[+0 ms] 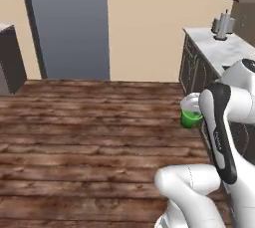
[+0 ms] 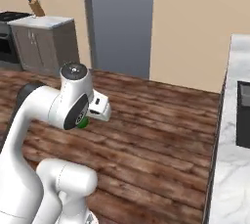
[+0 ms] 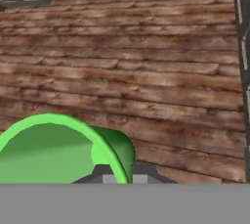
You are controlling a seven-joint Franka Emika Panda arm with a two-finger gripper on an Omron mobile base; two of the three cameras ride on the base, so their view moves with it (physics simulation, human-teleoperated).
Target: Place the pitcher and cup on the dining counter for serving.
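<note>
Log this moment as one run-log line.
phase: carrying | end effector: shut on cup rim | cup: lifted above wood floor | dining counter: not reached

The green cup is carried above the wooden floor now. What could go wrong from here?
1. The pincer seems shut on only the rim of the cup, a thin hold. A quick swing might let it slip and fall to the wooden floor.
2. The cup hangs well clear of the dark cabinets, but a wide turn might knock it against them.

A sliver of the green cup (image 2: 84,122) peeks from behind the white arm (image 2: 49,108), above the wooden floor (image 2: 156,135).
</note>
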